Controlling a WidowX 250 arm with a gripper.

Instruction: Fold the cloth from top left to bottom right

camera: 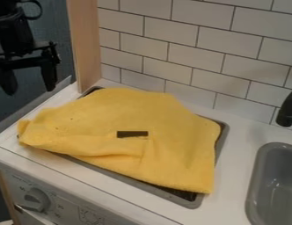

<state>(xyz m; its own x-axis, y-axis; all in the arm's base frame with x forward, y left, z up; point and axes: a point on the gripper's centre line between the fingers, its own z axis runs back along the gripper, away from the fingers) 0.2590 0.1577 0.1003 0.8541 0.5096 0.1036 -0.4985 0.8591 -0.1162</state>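
The gripper (30, 91) is positioned at upper left, fingers spread, gripping nothing; the yellow cloth (172, 118) lies wrinkled over the gray-rimmed tray (188, 204), left of the sink (258, 176).

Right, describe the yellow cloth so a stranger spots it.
On the white counter, left of the grey oblong sink, is a grey-rimmed tray. Over it drapes the rumpled yellow cloth, the only yellow thing there, with a short dark bar near its middle.
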